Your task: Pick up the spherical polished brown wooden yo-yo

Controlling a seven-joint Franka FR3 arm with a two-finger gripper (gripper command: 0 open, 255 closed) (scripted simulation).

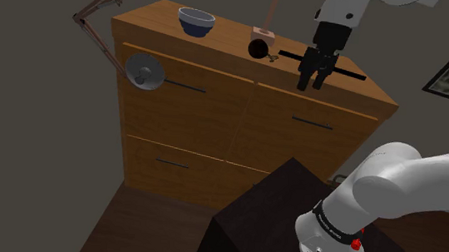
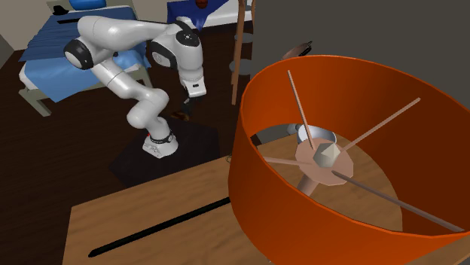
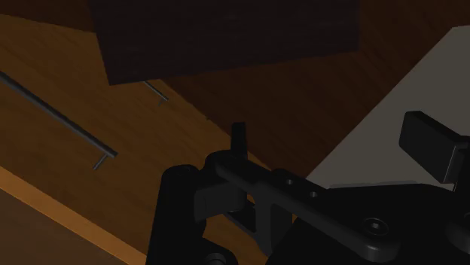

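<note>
Home bedroom: a wooden chest of drawers (image 1: 214,128) under the gripper (image 1: 312,83), a blue-covered bed (image 2: 45,56) well beyond it, an orange-shaded lamp (image 2: 301,203) near.

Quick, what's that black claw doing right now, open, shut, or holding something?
Gripper: open, holding nothing. The dark brown yo-yo sits apart from it on the wooden dresser.

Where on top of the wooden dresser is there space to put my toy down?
There is bare dresser top at the shoulder view's left end, beside the bowl, and a smaller patch between the bowl and the dark yo-yo. It is crowded further right: lamp pole, black bar and the gripper.
</note>
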